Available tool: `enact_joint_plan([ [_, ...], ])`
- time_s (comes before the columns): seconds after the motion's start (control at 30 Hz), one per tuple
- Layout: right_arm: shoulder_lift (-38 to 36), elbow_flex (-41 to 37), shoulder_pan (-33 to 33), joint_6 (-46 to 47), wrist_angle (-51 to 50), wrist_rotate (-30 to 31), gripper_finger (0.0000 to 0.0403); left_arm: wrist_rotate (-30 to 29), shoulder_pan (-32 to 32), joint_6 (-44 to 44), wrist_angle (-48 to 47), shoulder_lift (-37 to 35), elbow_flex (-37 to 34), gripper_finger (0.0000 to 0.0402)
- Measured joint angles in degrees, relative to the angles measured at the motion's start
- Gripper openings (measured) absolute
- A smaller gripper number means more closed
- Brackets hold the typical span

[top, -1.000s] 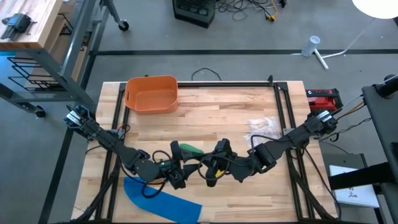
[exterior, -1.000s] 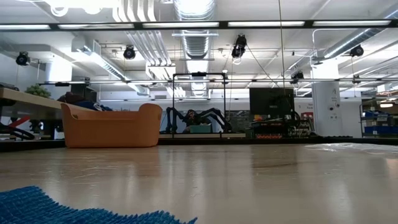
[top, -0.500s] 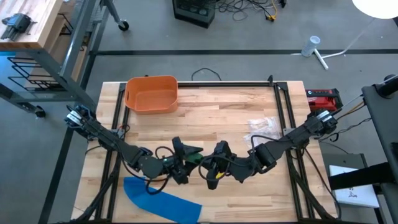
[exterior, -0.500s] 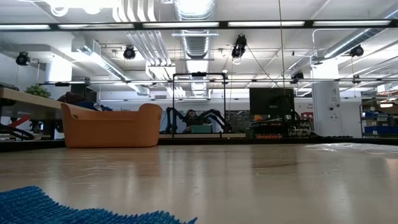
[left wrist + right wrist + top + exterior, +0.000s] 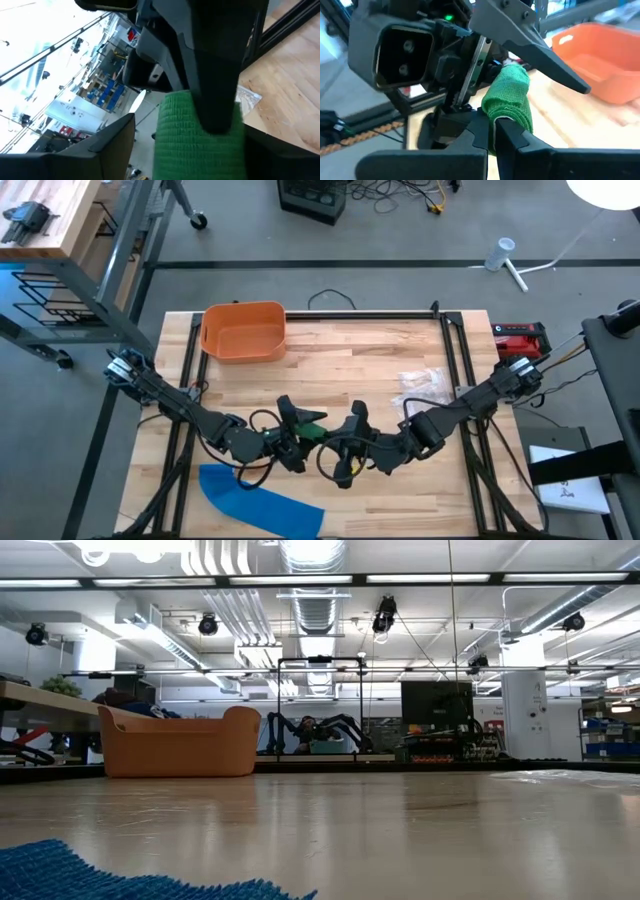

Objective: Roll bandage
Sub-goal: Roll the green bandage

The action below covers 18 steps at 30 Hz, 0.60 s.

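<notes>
Wooden planks make up the surface (image 5: 330, 370), with an orange bin (image 5: 243, 330) at its far left corner, a blue cloth (image 5: 258, 498) at the near edge and a crinkled clear wrapper (image 5: 420, 383) toward the right side. Both arms meet over the near middle. The green bandage (image 5: 311, 423) sits between them, a loose roll raised off the wood.

The right gripper (image 5: 493, 131) is closed, its fingers pinched on the lower end of the bandage (image 5: 510, 100). The left gripper (image 5: 287, 432) stands spread, one finger on either side of the bandage (image 5: 197, 135) in the left wrist view; it looks released rather than clamped.

The main risk, as I judge it, is the roll springing loose: with only one pinch point at its end, the outer turns could slacken or the free tail could unwind. A second risk is the pinch slipping off the soft gauze, so the roll drops to the surface and rolls toward the blue cloth. The two grippers are also very close together, so a re-grasp by the left could knock the roll from the right, or the fingers could collide.
</notes>
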Motion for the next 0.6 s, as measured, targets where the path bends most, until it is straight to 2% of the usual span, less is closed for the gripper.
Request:
enact_joint_plan([
  [0.17, -0.3, 0.0, 0.0, 4.2, 0.2, 3.2, 0.0003, -1.4, -0.7, 1.6, 0.0, -0.3, 0.0, 0.0267],
  [0.37, -0.3, 0.0, 0.0, 13.5, 0.3, 4.1, 0.0003, -8.1, -2.6, 6.2, 1.4, -0.7, 0.0, 0.0269],
  [0.6, -0.2, 0.0, 0.0, 15.2, 0.7, 4.9, 0.0003, -8.4, -3.7, 5.9, 2.5, -0.6, 0.0, 0.027],
])
